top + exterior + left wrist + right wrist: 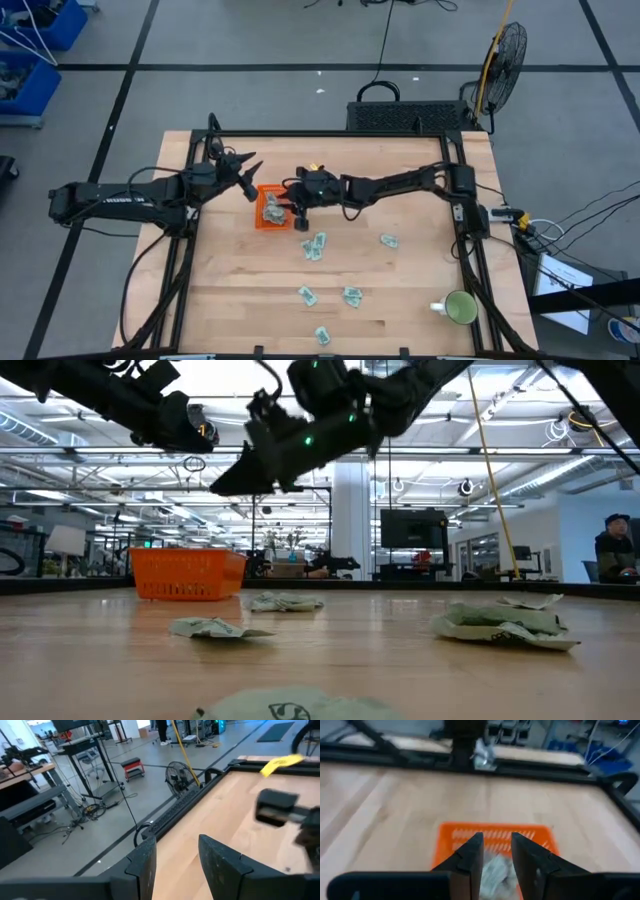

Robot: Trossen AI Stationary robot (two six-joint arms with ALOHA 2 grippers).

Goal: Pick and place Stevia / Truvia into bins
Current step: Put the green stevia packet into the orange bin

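Stevia sachets (pixel 272 207) lie heaped inside the orange bin (pixel 262 222), which sits on the wooden table (pixel 400 290) toward its left-centre. More loose sachets (pixel 315 246) are scattered over the boards nearer the front: a pair just in front of the bin, one off to the right (pixel 388 240), and three further forward (pixel 352 296). The right gripper (pixel 496 852) hangs directly above the bin, its two dark fingers (pixel 470 855) standing a little apart with nothing between them; through the gap a pale sachet shows lying in the bin below. The left gripper (pixel 243 172) is raised beside the bin's far left corner, fingers (pixel 215 865) spread and empty. A green mug (pixel 461 308) stands at the table's front right corner.
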